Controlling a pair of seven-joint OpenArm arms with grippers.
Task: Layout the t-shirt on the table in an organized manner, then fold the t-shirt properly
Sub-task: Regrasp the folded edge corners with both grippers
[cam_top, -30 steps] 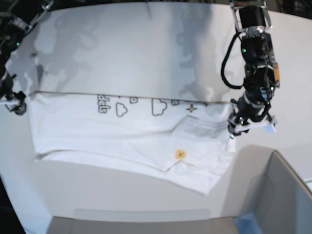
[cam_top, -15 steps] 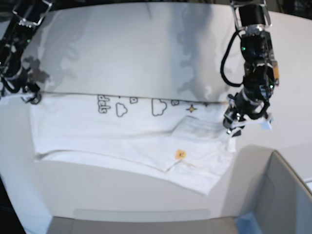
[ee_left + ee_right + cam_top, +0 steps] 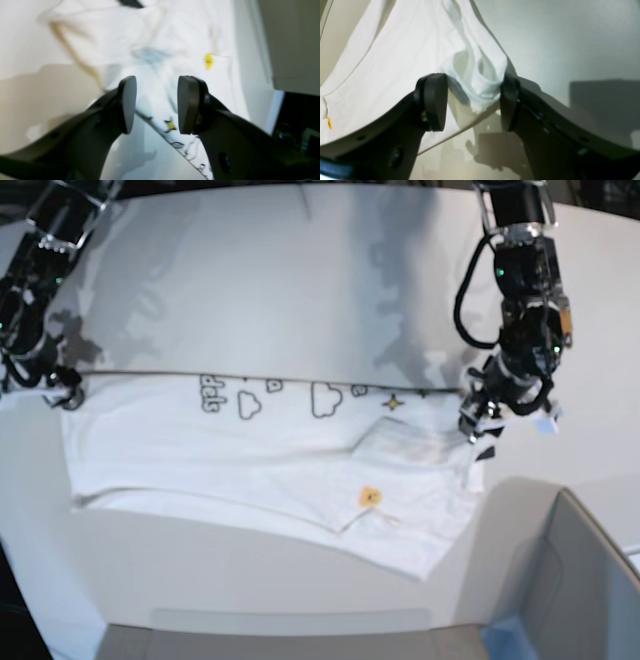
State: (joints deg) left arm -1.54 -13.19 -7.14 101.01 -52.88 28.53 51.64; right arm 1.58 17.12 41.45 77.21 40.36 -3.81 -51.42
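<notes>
One table bears one folded t-shirt spread between two grippers in the base view, while only the wrist views show the right gripper with jaws apart around a bunched fold and the left gripper, parted and empty, above the cloth.

The base view looks steeply down from high above the wide smooth white desk, taking in both arms. Each wrist view peers close along its own dark claw. All three share the white printed cloth t-shirt.
</notes>
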